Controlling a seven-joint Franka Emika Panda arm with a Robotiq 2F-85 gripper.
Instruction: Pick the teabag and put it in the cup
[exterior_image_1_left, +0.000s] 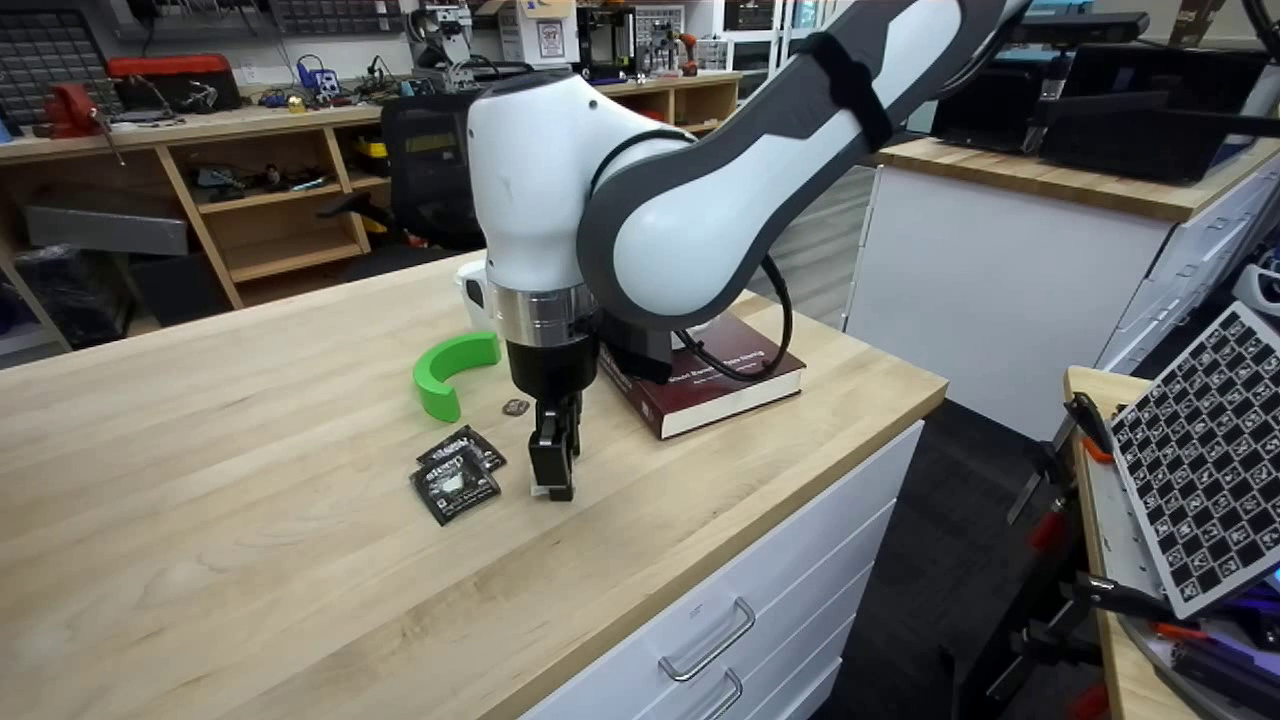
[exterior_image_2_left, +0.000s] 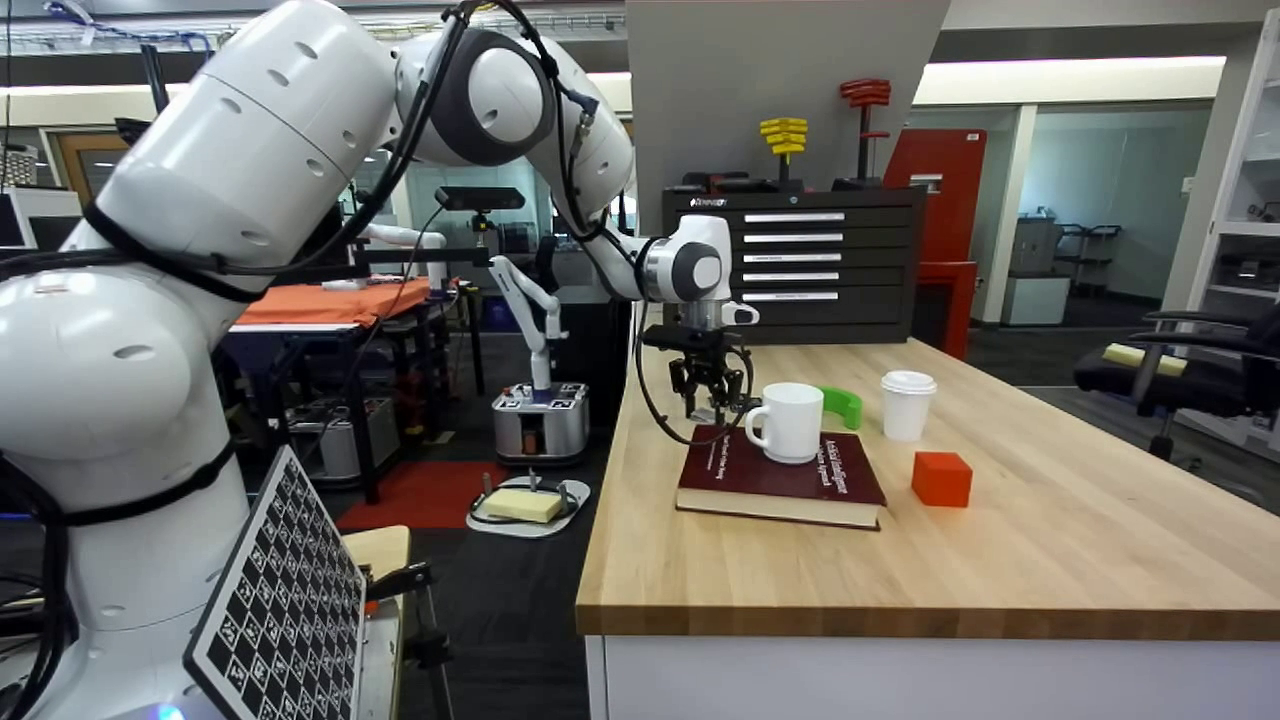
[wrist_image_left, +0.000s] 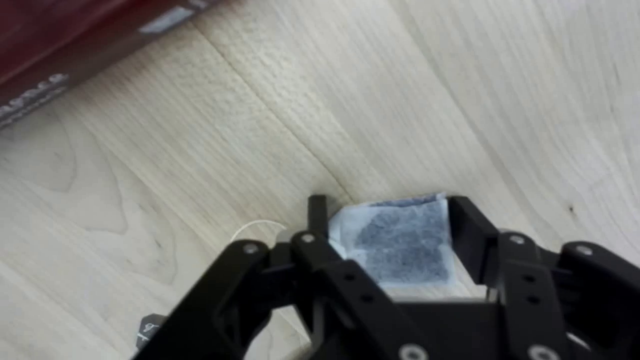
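A robot gripper (wrist_image_left: 387, 216) points down at a wooden table (exterior_image_1_left: 250, 500), its 2 fingers (wrist_image_left: 470, 235) apart with the teabag (wrist_image_left: 406, 246) between them in the wrist view; whether they are clamped on it cannot be told. Nearby lie 2 black packets (exterior_image_1_left: 455, 486), while the white mug (exterior_image_2_left: 791, 425) stands upright on a maroon book (exterior_image_2_left: 725, 470).
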